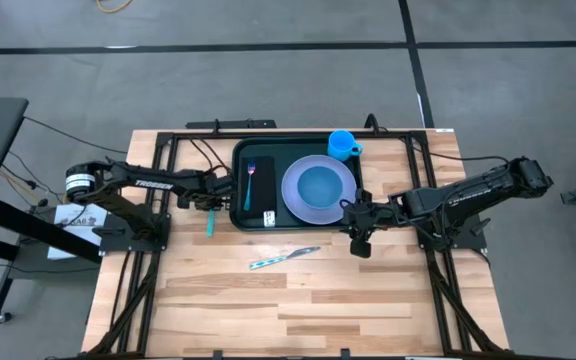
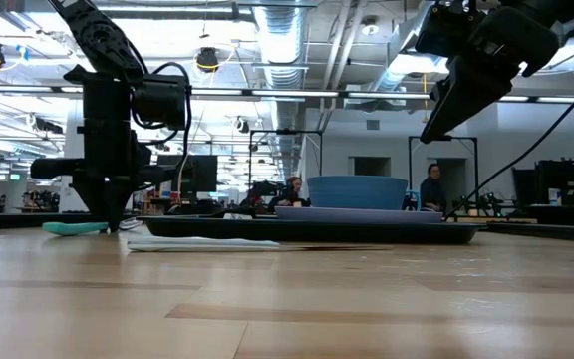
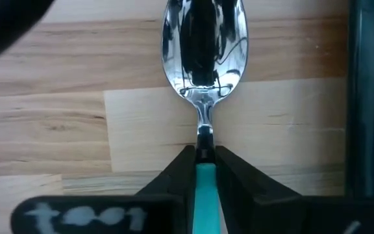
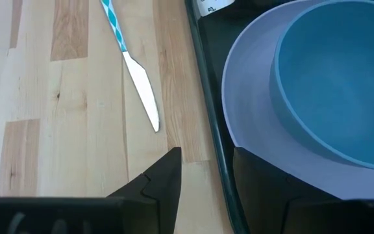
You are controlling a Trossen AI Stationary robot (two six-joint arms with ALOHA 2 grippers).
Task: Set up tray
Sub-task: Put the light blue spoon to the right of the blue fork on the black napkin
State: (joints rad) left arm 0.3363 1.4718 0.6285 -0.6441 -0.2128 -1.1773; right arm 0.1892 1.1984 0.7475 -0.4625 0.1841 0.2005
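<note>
The dark green tray (image 1: 240, 160) lies at the table's far middle. It carries a lavender plate (image 1: 293, 200) with a blue bowl (image 1: 320, 185), a blue cup (image 1: 342, 145), and a blue-handled fork (image 1: 251, 182) on a black napkin. A teal-handled spoon (image 3: 204, 45) lies on the wood left of the tray, and my left gripper (image 3: 206, 162) is shut on it. My right gripper (image 4: 206, 172) hangs open above the tray's near right rim (image 4: 214, 156) and holds nothing. My left gripper pinches the spoon's teal handle (image 3: 206, 185) between its two fingers, just behind the metal neck. The fingers come from above, pointing steeply down, one on each side of the handle. The spoon lies flat on the table, and its free handle end (image 2: 68, 228) rests on the wood.
A knife (image 1: 283, 258) with a blue patterned handle lies on the bare wood in front of the tray. Black frame rails run along the table's left and right sides. The near half of the table is bare wood.
</note>
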